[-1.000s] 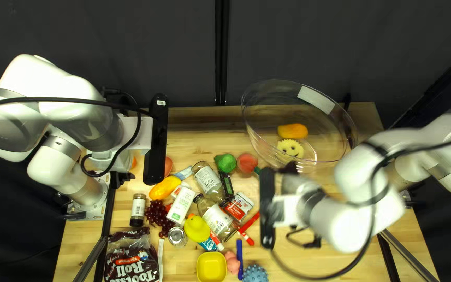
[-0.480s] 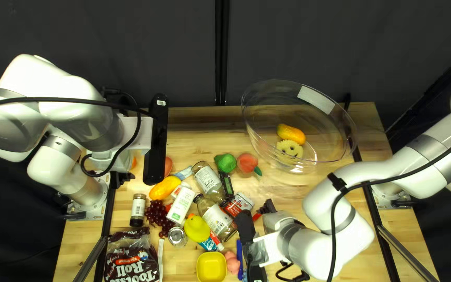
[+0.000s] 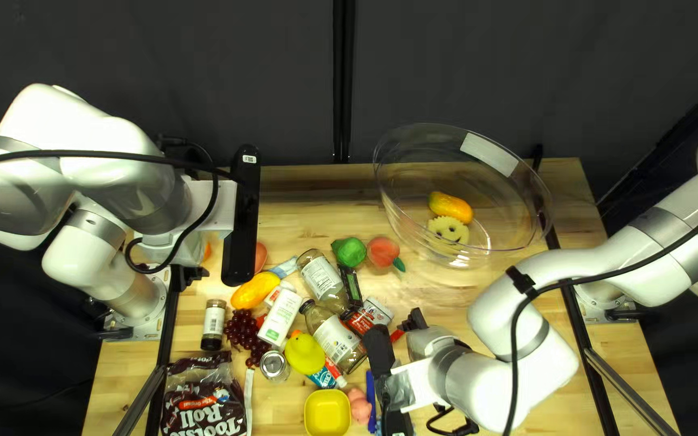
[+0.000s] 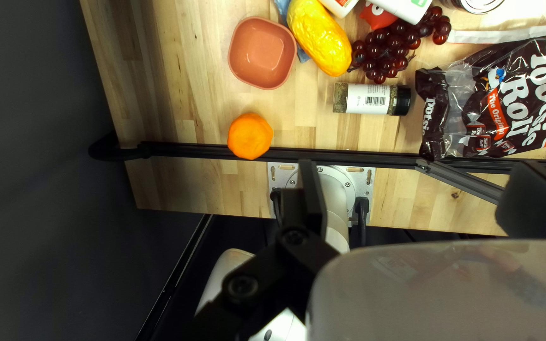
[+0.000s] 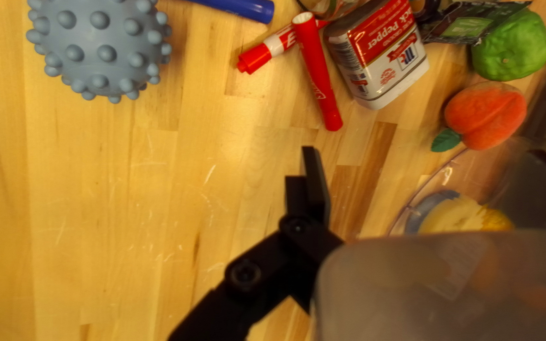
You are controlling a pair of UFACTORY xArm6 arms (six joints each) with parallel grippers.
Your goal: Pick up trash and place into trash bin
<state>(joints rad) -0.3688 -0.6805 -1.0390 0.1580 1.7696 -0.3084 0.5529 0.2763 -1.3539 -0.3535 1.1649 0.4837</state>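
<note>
1. Left tool (image 3: 203, 210), left side: fingers apart.
2. Right tool (image 3: 426, 379), near side: fingers apart.
3. Candy bag (image 3: 203, 408): near left; glass jars (image 3: 337, 337): middle.
4. Clear bin (image 3: 401, 222): far right.

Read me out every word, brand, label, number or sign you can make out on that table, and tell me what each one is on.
"Tootsie Roll": bag
"The Original": same bag
"Pepper": tin, the word before it cut off
Too small or blurred: spice bottle, white bottle, glass jars, dark packet, tube, red markers, tub label.
</note>
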